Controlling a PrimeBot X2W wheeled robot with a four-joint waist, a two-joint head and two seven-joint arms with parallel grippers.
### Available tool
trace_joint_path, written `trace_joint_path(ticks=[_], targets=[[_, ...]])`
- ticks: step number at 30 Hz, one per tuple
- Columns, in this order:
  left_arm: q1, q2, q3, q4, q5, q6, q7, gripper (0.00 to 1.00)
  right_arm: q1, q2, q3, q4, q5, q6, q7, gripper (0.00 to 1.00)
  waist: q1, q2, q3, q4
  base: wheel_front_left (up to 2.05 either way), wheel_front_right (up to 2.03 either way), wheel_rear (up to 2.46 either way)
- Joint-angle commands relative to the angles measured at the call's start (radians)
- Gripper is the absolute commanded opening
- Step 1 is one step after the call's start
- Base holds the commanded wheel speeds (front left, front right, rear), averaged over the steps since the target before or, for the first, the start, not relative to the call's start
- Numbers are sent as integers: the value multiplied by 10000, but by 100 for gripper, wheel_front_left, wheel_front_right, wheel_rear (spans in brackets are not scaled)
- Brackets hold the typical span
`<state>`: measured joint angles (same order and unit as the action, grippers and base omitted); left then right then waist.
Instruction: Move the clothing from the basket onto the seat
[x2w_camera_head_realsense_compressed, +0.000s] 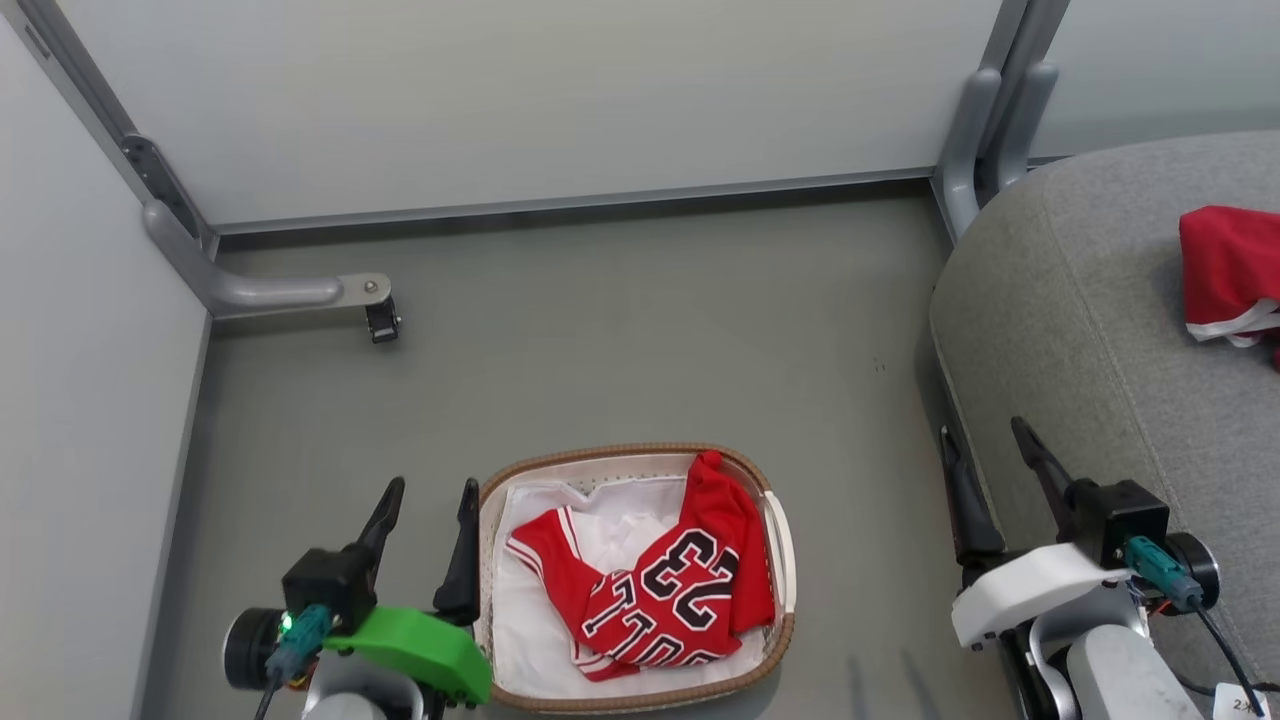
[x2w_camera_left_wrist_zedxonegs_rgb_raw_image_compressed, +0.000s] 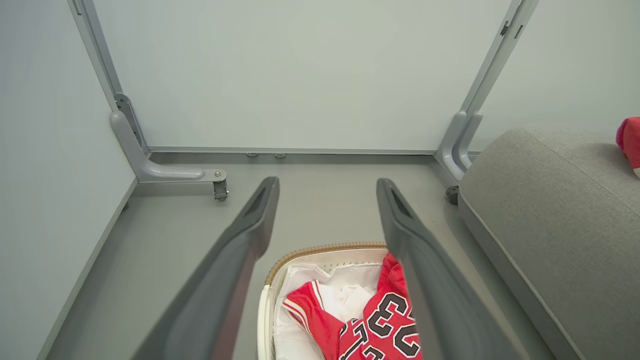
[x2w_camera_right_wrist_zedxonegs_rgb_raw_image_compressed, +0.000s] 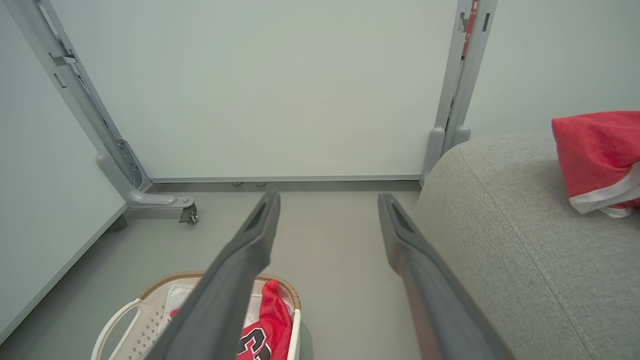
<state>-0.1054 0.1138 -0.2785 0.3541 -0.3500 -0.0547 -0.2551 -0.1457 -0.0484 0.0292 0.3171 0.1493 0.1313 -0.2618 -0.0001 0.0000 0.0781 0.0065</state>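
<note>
Left hand (x2w_camera_head_realsense_compressed: 432, 490): released, fingers spread wide, nothing between them. Its inner finger stands just beside the left side of the basket (x2w_camera_head_realsense_compressed: 620, 452); whether it touches the rim, can't tell. Right hand (x2w_camera_head_realsense_compressed: 982, 430): also released and empty, moving just beside the left edge of the seat (x2w_camera_head_realsense_compressed: 1090, 330), well apart from the basket.

What your move turns on: from the left hand, the red jersey (x2w_camera_head_realsense_compressed: 670, 590) lies to its right and a little back toward the robot, down inside the basket. From the right hand it lies well off to the left. I'd judge your left hand the nearer one for the pick. The seat then sits far to its right, past the right hand.

Jersey: thin, smooth knit, crumpled, no tidy long axis. The bulk, with its black-and-white numerals, is heaped toward the basket's right and near side. One red strip runs up onto the far rim, and one white-trimmed strap points left toward your left hand. It will likely sag and trail when lifted.

Under it: white liner (x2w_camera_head_realsense_compressed: 530, 620), loose cloth, easy to pinch by mistake. The basket is oval, pale perforated plastic with a brown woven rim and white side handles.

Seat: grey woven upholstery, rounded edge, stitched seam. A second red garment (x2w_camera_head_realsense_compressed: 1225, 270) with white trim already lies on it, right of the right hand.
</note>
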Motion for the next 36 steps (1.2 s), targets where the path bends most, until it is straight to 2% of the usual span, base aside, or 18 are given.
trace_joint_path(ticks=[1, 7, 13, 20, 26, 32, 36], targets=[[-443, 2, -138, 103, 184, -106, 98, 100, -215, -38, -76, -103, -75, -10, -49, 100, 1, 0, 559, -50, 0, 0, 0], [-2153, -59, -1100, 1060, 878, -391, 617, 100, -1064, -38, -288, -549, -309, -10, -49, 100, 1, 0, 1956, -412, 0, 0, 0], [-4056, -199, -2339, 2768, 1518, -665, 1196, 100, -2029, -37, -451, -918, -354, -10, -49, 100, 1, 0, 3570, -1012, 0, 0, 0], [-5829, -101, -3363, 4911, 1713, -756, 1597, 100, -3138, -33, -319, -1486, -34, -10, -49, 100, 1, 0, 5476, -1907, 0, 0, 0], [-6749, 113, -4908, 6142, 1221, -758, 2153, 100, -3823, -23, -88, -1906, 225, -10, -49, 100, 1, 0, 6666, -2446, 0, 0, 0], [-7418, 509, -6205, 6717, 533, -749, 2409, 100, -4229, -26, 198, -2421, 362, -10, -49, 100, 1, 0, 7463, -2767, 0, 0, 0], [-7927, 824, -6611, 7021, -17, -748, 2550, 100, -4392, -26, 431, -2772, 489, -10, -49, 100, 1, 0, 7849, -2989, 0, 0, 0]])
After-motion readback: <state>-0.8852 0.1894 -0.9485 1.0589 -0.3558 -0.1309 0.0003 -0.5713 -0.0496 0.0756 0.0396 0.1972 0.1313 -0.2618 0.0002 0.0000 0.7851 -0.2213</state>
